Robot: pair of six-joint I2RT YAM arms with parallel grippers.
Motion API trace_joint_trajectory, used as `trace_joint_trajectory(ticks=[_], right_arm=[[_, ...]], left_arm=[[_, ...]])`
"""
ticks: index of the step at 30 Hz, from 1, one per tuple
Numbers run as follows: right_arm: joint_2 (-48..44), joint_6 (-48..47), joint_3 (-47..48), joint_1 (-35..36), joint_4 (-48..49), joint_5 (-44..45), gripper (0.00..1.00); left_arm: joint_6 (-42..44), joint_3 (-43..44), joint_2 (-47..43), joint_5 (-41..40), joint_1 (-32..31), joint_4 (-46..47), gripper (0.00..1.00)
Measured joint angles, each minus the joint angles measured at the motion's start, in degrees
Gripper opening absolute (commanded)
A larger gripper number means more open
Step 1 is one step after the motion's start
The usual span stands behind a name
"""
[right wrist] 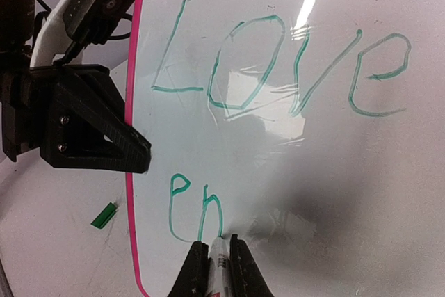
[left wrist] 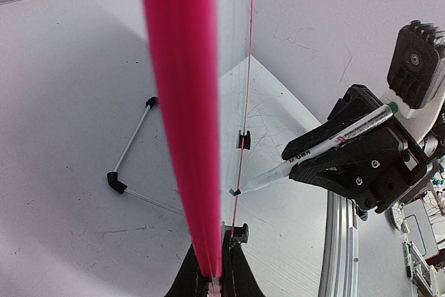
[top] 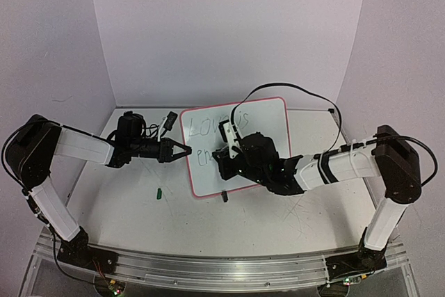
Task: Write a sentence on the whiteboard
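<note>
The whiteboard [top: 268, 119], pink-framed, stands tilted at the table's middle. The sentence [right wrist: 278, 60] in green reads "Love" on the top line in the right wrist view, with "en" [right wrist: 195, 206] below; the top view [top: 219, 124] shows "Love is". My left gripper [top: 182, 151] is shut on the board's left frame edge [left wrist: 182, 123], its jaws at the bottom of the left wrist view [left wrist: 214, 279]. My right gripper [right wrist: 219, 269] is shut on a white marker [right wrist: 220, 259], whose tip touches the board just after the "n". The marker also shows in the left wrist view [left wrist: 327, 147].
A green marker cap [top: 159, 193] lies on the table left of the board, also in the right wrist view [right wrist: 104, 215]. A black clip foot [top: 224, 197] sits at the board's near edge. A wire stand [left wrist: 128, 165] is behind the board. The aluminium rail [top: 208, 266] runs along the near edge.
</note>
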Motion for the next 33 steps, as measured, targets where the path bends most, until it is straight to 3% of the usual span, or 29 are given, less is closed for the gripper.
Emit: trace_joint_trajectory(ticks=[33], right_arm=[[-4.21,1.25,0.02,-2.69,-2.19,0.25,0.00]], left_arm=[[0.02,0.00,0.00,0.35,0.00,0.08,0.00]])
